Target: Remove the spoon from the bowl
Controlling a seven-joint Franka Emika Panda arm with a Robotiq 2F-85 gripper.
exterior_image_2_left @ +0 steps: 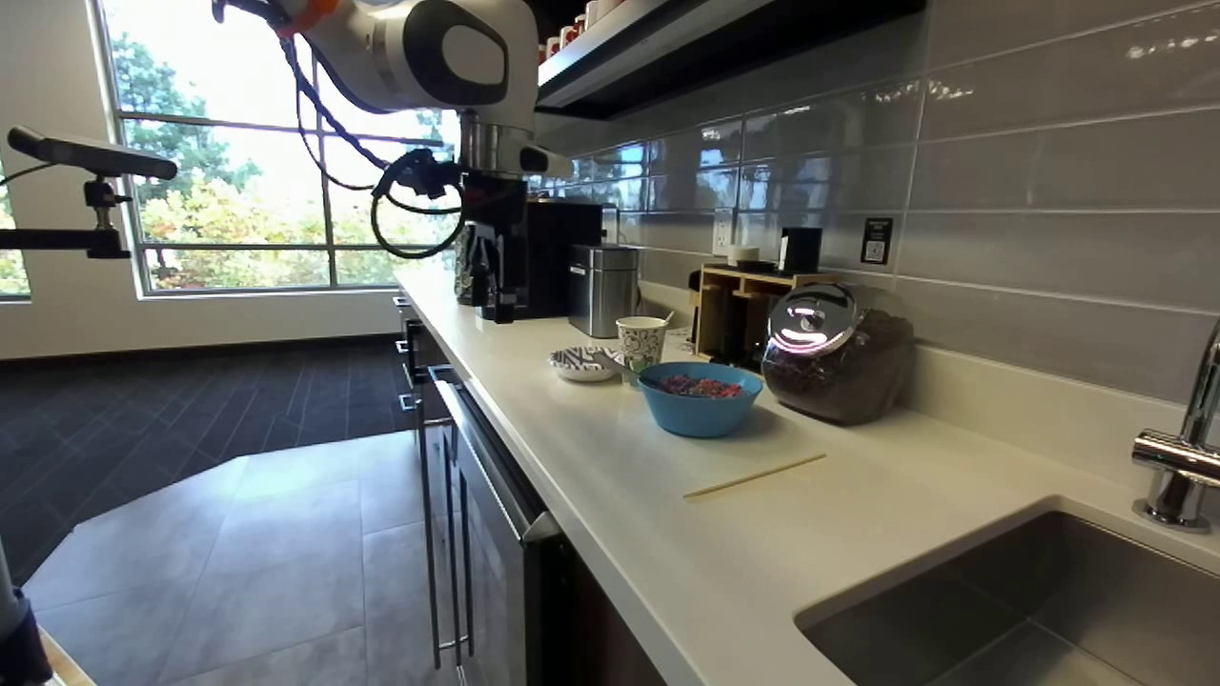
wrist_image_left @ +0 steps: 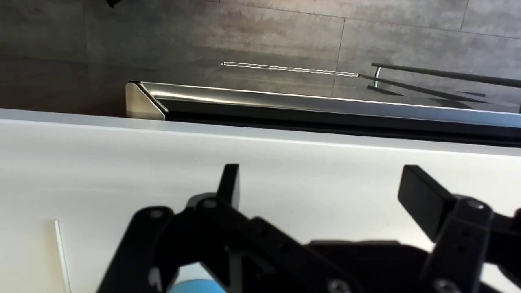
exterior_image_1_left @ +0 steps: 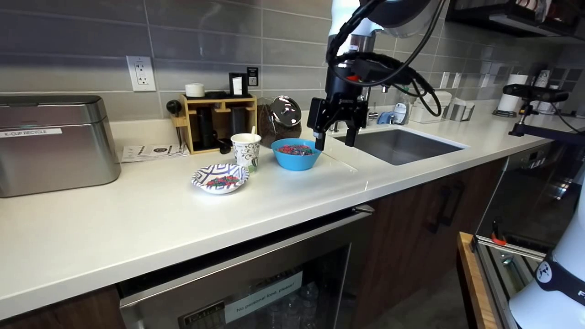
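Note:
The light-blue bowl [exterior_image_1_left: 295, 161] stands on the white counter and holds small red, blue and purple bits. It also shows in an exterior view [exterior_image_2_left: 701, 415], and a sliver of it shows at the bottom of the wrist view [wrist_image_left: 197, 287]. The thin dark spoon [exterior_image_2_left: 618, 365] leans over the bowl's rim, its handle sticking out toward the patterned dish; its other end is hidden in the bowl. My gripper [exterior_image_1_left: 335, 141] is open and empty, its fingers pointing down. It hangs above the counter, apart from the bowl. The wrist view shows bare counter between the fingertips [wrist_image_left: 321, 183].
A patterned white dish [exterior_image_1_left: 201, 178] and a paper cup [exterior_image_1_left: 247, 153] with a stick stand beside the bowl. A glass jar [exterior_image_2_left: 839, 367] stands behind it. A thin wooden stick [exterior_image_2_left: 755, 474] lies between bowl and sink [exterior_image_2_left: 1029, 562]. The counter's front edge [wrist_image_left: 260, 136] crosses the wrist view.

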